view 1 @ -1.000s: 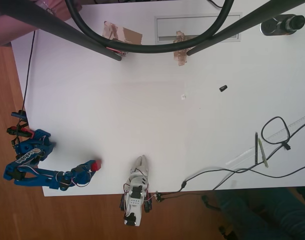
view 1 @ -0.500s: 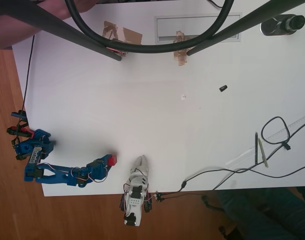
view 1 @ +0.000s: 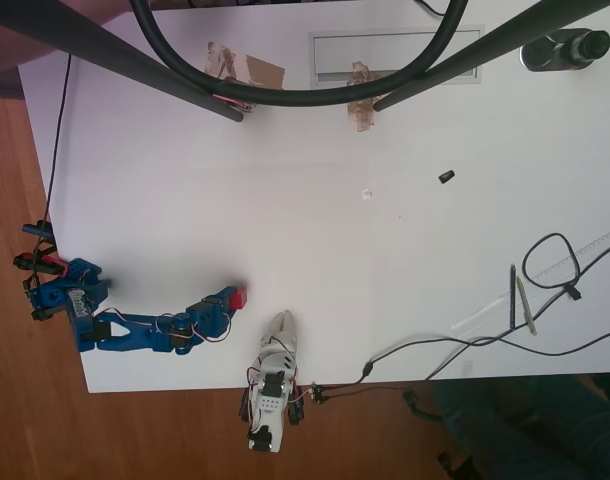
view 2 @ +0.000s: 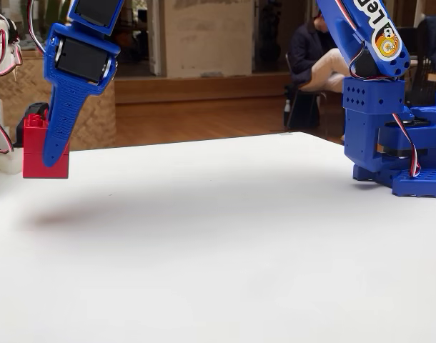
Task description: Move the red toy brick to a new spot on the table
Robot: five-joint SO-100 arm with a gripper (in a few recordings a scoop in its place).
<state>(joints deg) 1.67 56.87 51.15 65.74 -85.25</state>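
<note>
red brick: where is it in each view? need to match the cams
Overhead view: red toy brick lower left of centre, at the tip of the blue arm's hand, near the table's bottom edge.
Fixed view: brick at far left, held above the table.
Shared landmark: the blue arm base.

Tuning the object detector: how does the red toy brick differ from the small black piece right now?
The red toy brick is bright red and blocky; the small black piece is dark and looks smaller in the overhead view. The brick is clamped in the gripper and lifted, with its shadow on the table below it; the black piece lies loose on the table. The brick is near the table's bottom edge in the overhead view; the black piece sits far to the right and higher. Both are small.
</note>
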